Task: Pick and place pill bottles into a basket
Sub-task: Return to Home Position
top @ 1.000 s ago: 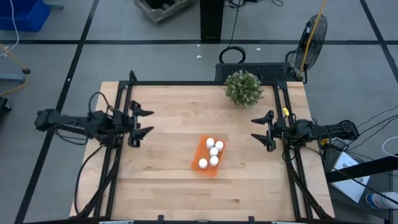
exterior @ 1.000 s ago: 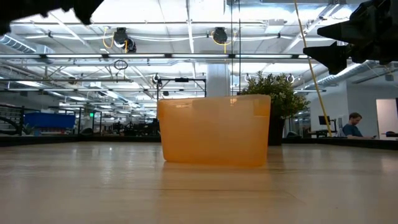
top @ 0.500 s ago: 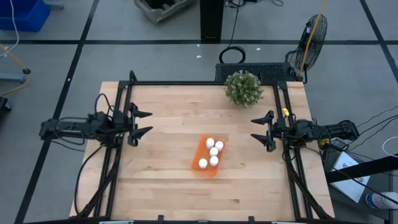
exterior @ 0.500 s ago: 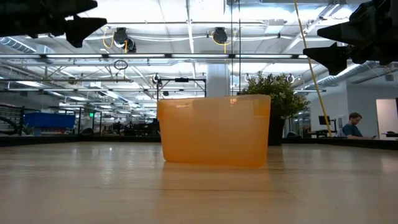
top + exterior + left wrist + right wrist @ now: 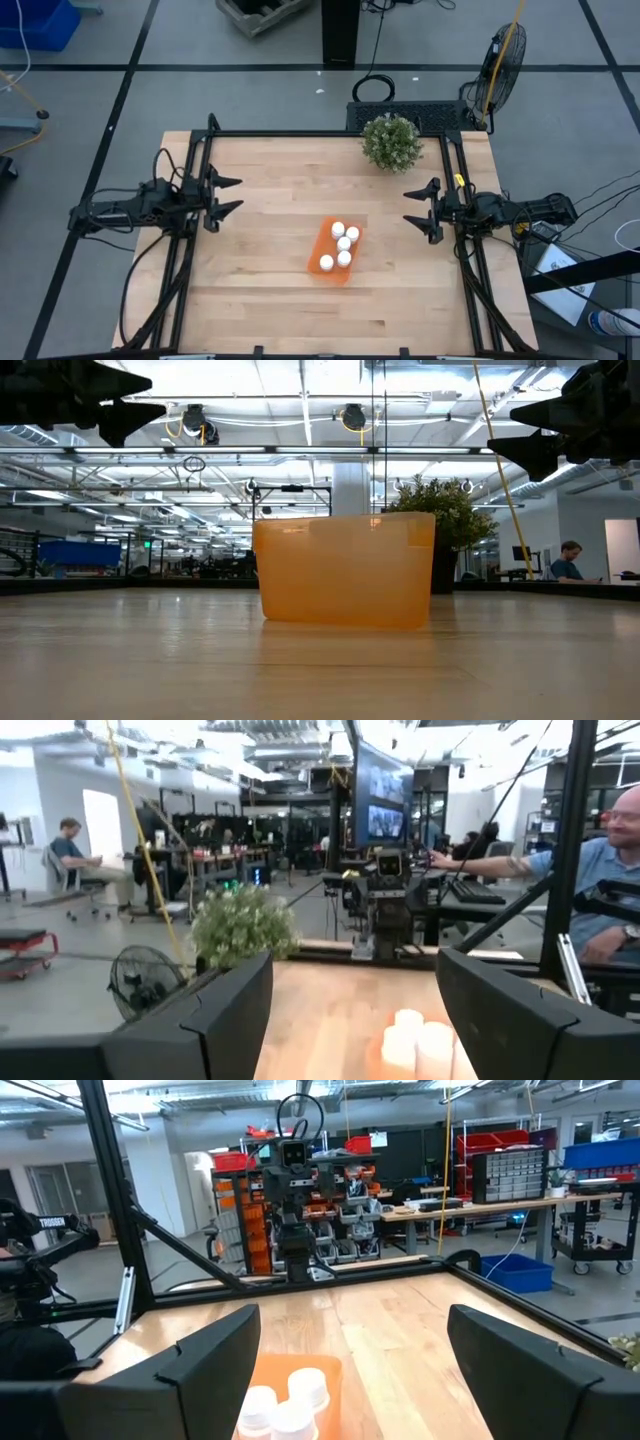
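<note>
Little looks likely to go wrong from here, but we would watch three things. On the left, the left gripper [image 5: 238, 195] hangs by the left edge of the surface [image 5: 270, 170] with its fingers apart and nothing between them. It is close to the dark frame rails there, so in our judgement a careless swing could catch a rail or a cable.

In the middle, the basket [image 5: 321, 246] sits well apart from both arms, with all five pill bottles [image 5: 344, 243] inside it. The bottles are grouped loosely rather than wedged together. We think a jolt to the surface could tip one against its neighbour.

On the right, the right gripper [image 5: 410, 207] is parked by the right edge, fingers apart and empty. The plant [image 5: 391, 141] stands near that arm, so we judge a wide sweep could brush it.

Seen from above, the basket's long axis runs on a slant. One short end points toward the plant's side and a little right. The other points toward the opposite edge and a little left. The bottles stand upright with their caps up, so their own long axes are vertical.
</note>
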Controlling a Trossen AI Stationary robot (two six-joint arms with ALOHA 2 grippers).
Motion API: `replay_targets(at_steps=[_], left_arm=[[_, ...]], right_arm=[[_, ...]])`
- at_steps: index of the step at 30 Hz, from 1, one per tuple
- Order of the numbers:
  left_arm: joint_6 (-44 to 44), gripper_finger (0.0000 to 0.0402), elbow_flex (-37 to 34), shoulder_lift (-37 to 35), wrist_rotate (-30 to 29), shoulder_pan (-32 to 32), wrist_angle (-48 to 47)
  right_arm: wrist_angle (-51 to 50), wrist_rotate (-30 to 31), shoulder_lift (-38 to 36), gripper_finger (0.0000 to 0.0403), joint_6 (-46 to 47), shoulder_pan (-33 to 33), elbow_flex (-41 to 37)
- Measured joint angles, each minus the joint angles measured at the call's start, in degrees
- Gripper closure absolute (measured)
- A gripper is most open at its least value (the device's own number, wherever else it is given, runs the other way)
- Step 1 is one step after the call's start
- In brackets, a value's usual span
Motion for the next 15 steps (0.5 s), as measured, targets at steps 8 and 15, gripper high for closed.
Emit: replay_targets(at_steps=[8, 15], left_arm=[[-2.70, 0.0125, -5.88, -5.45, 0.27, 0.51, 0.10], [-4.67, 0.0117, -9.01, -5.67, 2.55, 0.49, -1.53]], right_arm=[[-0.29, -0.02, 0.00, 0.0090, -0.02, 0.00, 0.00], [-0.24, -1.36, 0.00, 0.0090, -0.10, -0.02, 0.01]])
